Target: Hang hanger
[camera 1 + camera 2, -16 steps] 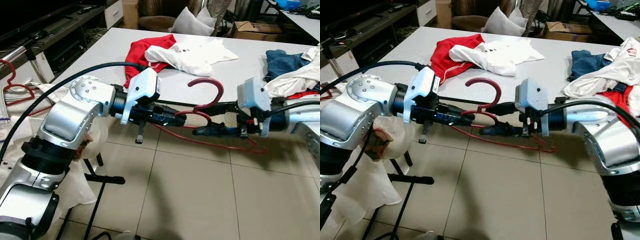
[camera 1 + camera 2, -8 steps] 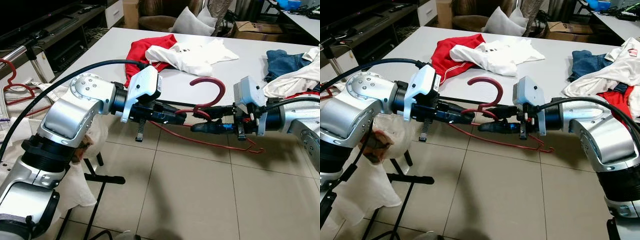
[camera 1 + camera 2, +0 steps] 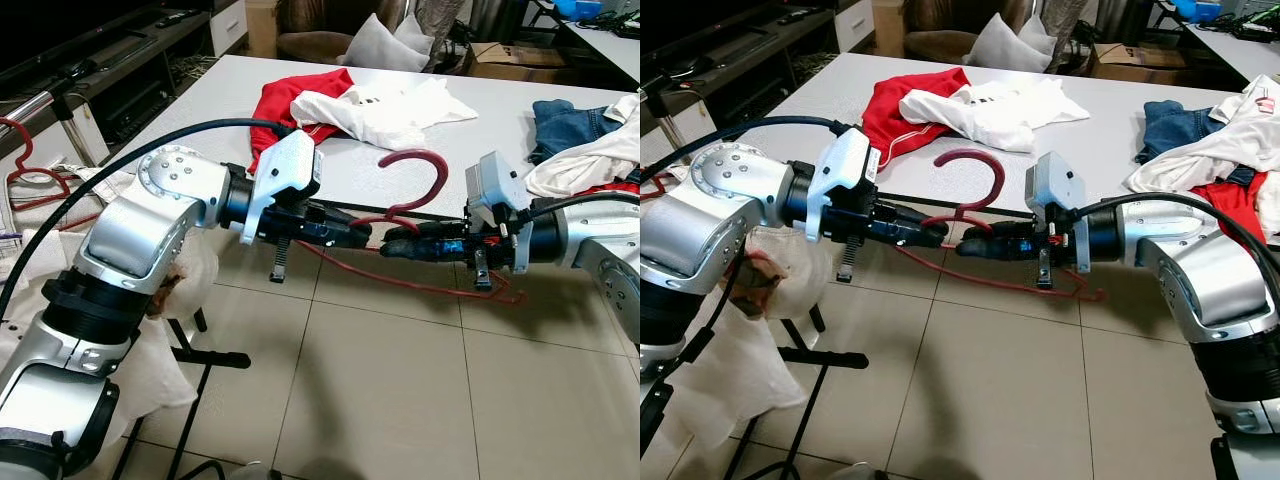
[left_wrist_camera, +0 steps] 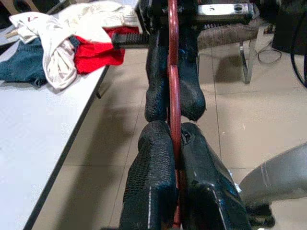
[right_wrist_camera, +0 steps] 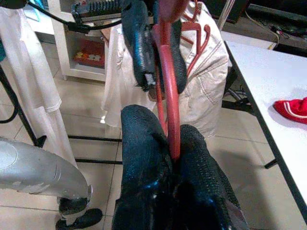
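A red wire hanger is held level in front of the table edge, hook pointing up, its lower bar sagging over the floor. My left gripper is shut on the wire just left of the hook's base. My right gripper is shut on the hanger from the right, its tips nearly touching the left ones. In the left wrist view the red wire runs between my fingers to the other gripper. In the right wrist view the hanger is clamped between the pads.
The white table carries a red garment, a white shirt, jeans and more clothes at the right. At the left, a rack rail holds another red hanger; white cloth hangs over black stand legs.
My right gripper has hardly moved, staying close to the left gripper. The hanger's lower bar has stayed at about the same height. The left arm has held still.
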Robot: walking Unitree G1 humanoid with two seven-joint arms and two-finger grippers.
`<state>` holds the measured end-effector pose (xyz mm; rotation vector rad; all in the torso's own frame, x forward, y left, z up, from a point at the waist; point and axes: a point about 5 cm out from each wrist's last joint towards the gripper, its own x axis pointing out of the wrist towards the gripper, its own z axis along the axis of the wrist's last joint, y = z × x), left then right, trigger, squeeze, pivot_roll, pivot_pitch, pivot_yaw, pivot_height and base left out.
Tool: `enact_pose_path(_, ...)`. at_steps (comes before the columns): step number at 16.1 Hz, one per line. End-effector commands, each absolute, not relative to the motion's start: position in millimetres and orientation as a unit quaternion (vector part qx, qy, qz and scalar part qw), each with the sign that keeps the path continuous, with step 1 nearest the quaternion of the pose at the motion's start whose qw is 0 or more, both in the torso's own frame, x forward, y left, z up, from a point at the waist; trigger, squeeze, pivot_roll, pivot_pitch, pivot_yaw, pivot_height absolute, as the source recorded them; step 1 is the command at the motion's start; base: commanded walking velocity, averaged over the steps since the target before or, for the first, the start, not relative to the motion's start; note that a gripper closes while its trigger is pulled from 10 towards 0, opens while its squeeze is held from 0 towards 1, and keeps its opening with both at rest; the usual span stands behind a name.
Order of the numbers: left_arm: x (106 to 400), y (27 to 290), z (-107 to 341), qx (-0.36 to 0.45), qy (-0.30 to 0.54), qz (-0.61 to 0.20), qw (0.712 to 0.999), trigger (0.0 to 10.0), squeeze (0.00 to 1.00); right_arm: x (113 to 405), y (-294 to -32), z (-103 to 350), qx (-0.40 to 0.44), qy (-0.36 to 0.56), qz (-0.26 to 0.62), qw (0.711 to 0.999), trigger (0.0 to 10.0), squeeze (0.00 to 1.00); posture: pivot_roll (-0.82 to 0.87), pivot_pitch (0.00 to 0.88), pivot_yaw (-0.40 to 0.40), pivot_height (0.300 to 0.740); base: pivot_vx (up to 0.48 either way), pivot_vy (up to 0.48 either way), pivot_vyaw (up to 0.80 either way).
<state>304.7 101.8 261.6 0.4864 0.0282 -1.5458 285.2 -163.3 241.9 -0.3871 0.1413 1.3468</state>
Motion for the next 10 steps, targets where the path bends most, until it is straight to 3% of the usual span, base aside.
enact_pose_path(1,302.8,101.9,271.3,0.185,-0.013,-0.703,0.687,10.0,0.00,285.1,-164.5,242.5,-0.172,0.067,0.615,0.767,0.0,0.00,-0.16,0.000,0.019,0.719,0.000,0.000,0.00)
enact_pose_path(2,301.3,103.3,272.4,0.169,-0.014,-0.712,0.681,10.0,0.09,284.8,-164.9,241.9,-0.172,0.068,0.615,0.767,0.0,0.00,-0.16,0.000,0.014,0.719,0.000,0.000,0.00)
enact_pose_path(3,298.0,107.1,275.3,0.140,-0.015,-0.726,0.673,10.0,1.00,284.3,-165.9,241.3,-0.171,0.070,0.614,0.768,0.0,0.00,-0.16,0.000,0.008,0.719,0.000,0.000,0.00)
enact_pose_path(7,294.9,111.5,280.3,0.103,-0.029,-0.731,0.674,10.0,1.00,281.4,-165.6,242.2,-0.160,0.068,0.621,0.765,0.0,0.00,-0.16,0.000,0.001,0.719,0.000,0.000,0.00)
enact_pose_path(10,297.8,120.5,282.2,0.048,-0.074,-0.686,0.722,10.0,1.00,273.7,-170.4,226.9,-0.128,0.074,0.592,0.793,0.0,0.00,-0.16,0.000,-0.005,0.719,0.000,0.000,0.00)
